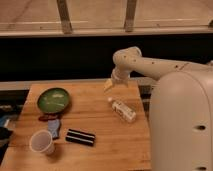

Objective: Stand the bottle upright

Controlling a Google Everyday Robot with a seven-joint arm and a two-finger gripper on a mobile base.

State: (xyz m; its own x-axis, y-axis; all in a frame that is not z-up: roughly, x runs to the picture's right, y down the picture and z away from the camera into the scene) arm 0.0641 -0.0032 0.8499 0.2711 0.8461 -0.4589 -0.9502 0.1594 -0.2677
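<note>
Right, the tool (109, 84) hangs over the back edge of the pale wooden worktop (107, 152), a little right of the middle. It stands wide, with nothing in it. Just in front of it and below lies the small slim white plastic bottle (123, 110), flat on its side near the right edge of the worktop. Its narrow neck points toward the back edge and its base toward the front right corner. So the job is not yet begun: the bottle is down and untouched.

How will it handle? It looks light and fairly stiff, though thin plastic may give a little under a hard squeeze. The round, smooth body could roll away or slip if it is nudged from one side. The best hold, by my reckoning, is across the labelled body near the neck end, so the base can swing down and meet the wood first. The base is narrow, so it may topple if let go early.

Well apart from it, nothing crowds the approach. The round green bowl (53, 99) sits at the back left, the white paper cup (42, 142) at the front left corner, and the flat black packet with white stripes (80, 136) near the front edge.
</note>
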